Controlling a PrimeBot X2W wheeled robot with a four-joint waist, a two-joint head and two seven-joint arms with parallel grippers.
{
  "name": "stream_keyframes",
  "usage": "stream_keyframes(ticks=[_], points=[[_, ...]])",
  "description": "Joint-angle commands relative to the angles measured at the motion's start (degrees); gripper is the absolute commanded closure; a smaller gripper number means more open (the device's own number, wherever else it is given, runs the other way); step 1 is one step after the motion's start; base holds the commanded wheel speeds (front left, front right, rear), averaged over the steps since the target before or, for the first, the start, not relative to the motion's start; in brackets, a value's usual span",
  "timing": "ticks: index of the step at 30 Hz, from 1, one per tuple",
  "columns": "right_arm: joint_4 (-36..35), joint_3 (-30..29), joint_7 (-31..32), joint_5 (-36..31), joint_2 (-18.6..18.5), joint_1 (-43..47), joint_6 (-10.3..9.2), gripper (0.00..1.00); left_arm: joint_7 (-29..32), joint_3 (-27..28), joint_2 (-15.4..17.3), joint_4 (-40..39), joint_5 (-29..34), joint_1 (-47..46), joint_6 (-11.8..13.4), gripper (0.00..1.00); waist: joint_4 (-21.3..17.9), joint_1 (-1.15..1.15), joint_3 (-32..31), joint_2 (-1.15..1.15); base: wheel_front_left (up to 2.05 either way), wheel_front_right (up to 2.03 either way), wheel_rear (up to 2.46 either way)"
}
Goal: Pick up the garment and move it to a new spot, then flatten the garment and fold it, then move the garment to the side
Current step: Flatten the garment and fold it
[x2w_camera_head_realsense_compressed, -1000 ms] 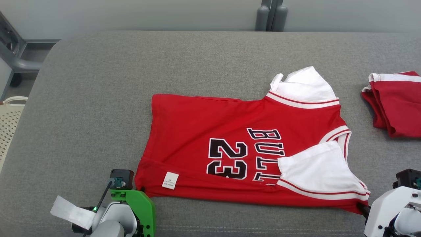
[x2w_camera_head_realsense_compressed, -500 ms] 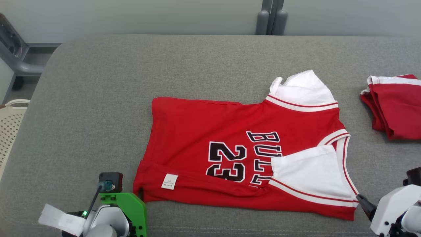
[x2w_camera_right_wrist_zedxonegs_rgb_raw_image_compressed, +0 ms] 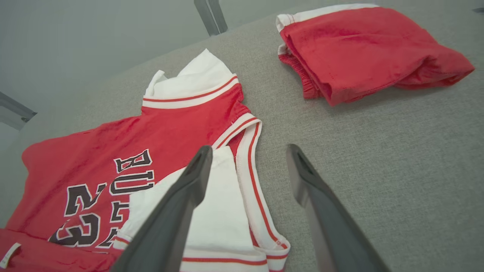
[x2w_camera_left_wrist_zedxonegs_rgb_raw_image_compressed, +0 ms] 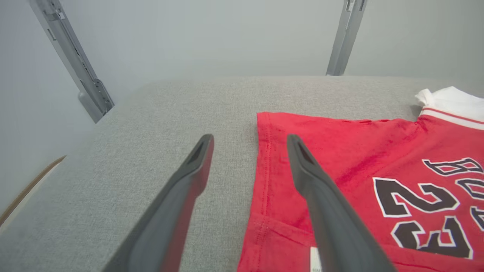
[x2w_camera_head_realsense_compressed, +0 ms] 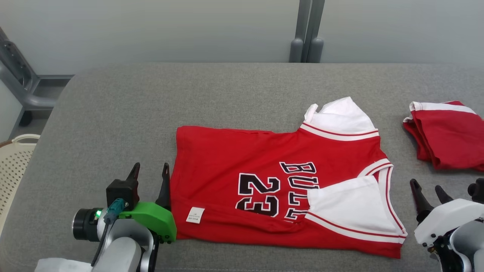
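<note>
The garment [x2w_camera_head_realsense_compressed: 234, 158] is a red jersey with white sleeves and black "23" lettering, lying partly folded on the grey cushion, near edge turned over with a white label [x2w_camera_head_realsense_compressed: 195, 215] showing. It also appears in the left wrist view as the garment [x2w_camera_left_wrist_zedxonegs_rgb_raw_image_compressed: 340, 151] and in the right wrist view as the garment [x2w_camera_right_wrist_zedxonegs_rgb_raw_image_compressed: 124, 136]. My left gripper [x2w_camera_head_realsense_compressed: 149, 172] stands open just off the jersey's left hem, holding nothing; its fingers [x2w_camera_left_wrist_zedxonegs_rgb_raw_image_compressed: 189, 181] straddle the hem edge. My right gripper [x2w_camera_head_realsense_compressed: 427, 189] is open beside the jersey's right side, its fingers [x2w_camera_right_wrist_zedxonegs_rgb_raw_image_compressed: 314, 189] empty above the cushion.
A second red folded garment [x2w_camera_head_realsense_compressed: 446, 138] lies at the right, also seen as the folded garment [x2w_camera_right_wrist_zedxonegs_rgb_raw_image_compressed: 363, 49]. The grey cushion [x2w_camera_head_realsense_compressed: 113, 124] reaches back to a pale wall with a metal post [x2w_camera_head_realsense_compressed: 304, 34]. A cream perforated basket [x2w_camera_head_realsense_compressed: 11, 162] stands off the left edge.
Both grippers let go of the jersey's near corners and opened, then drew back and rose. The camera tilted, shifting the whole scene downward in view.
</note>
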Motion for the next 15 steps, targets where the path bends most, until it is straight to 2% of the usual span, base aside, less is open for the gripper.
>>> stream_keyframes(ticks=[1, 2, 9, 15], points=[[1.4, 1.1, -4.5, -0.3, -0.3, -0.6, -0.03, 0.00, -2.6, -0.3, -0.3, 0.4, 0.9, -1.0, -0.5, 0.00, -0.4, 0.00, -1.4, 0.00, 0.00, 0.00, 0.00], [1.4, 1.1, -4.5, -0.3, -0.3, -0.6, -0.03, 0.00, -2.6, -0.3, -0.3, 0.4, 0.9, -1.0, -0.5, 0.00, -0.4, 0.00, -1.4, 0.00, 0.00, 0.00, 0.00], [5.8, 7.3, -22.1, -1.1, -0.3, -2.3, -0.04, 0.00, -7.1, -0.8, -1.4, 0.6, 2.2, -1.2, -1.9, 0.00, -1.2, 0.00, -2.7, 0.00, 0.00, 0.00, 0.00], [8.4, 12.1, -29.6, -2.8, -0.3, -2.4, -0.06, 0.00, -7.6, -0.4, -1.6, 0.5, 3.6, 0.3, -1.1, 0.00, -1.5, 0.00, -3.7, 0.00, 0.00, 0.00, 0.00]])
